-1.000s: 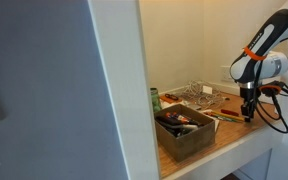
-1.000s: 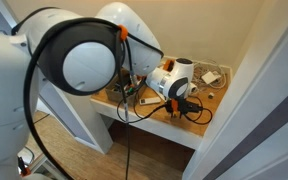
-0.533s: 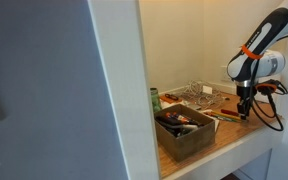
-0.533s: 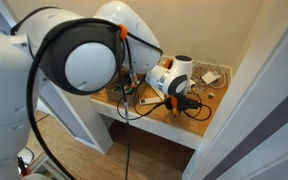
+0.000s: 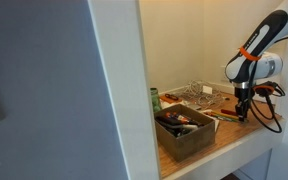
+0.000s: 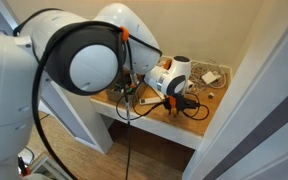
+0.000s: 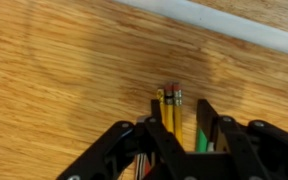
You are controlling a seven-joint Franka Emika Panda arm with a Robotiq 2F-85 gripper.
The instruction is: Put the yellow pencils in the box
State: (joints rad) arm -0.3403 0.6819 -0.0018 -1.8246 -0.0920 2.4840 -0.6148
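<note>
In the wrist view a few yellow pencils (image 7: pixel 170 105) with pink erasers lie side by side on the wooden tabletop. My gripper (image 7: pixel 181 110) is low over them and open. The pencils lie between the two black fingers, close to the left finger, with a gap to the right finger. A green item shows in that gap. In an exterior view my gripper (image 5: pixel 242 113) points down at the table to the right of the dark brown box (image 5: pixel 184 134), which holds some clutter. In an exterior view the gripper (image 6: pixel 177 103) is low over the table.
A tangle of white cables lies behind the box, and a green bottle (image 5: pixel 154 100) is at the back left. A white table edge (image 7: pixel 224 22) runs close beyond the pencils. The table's front edge (image 5: pixel 234 150) is near. Cables hang from the arm.
The arm has shifted slightly toward the box side while staying low over the table. The gripper's height looks unchanged.
</note>
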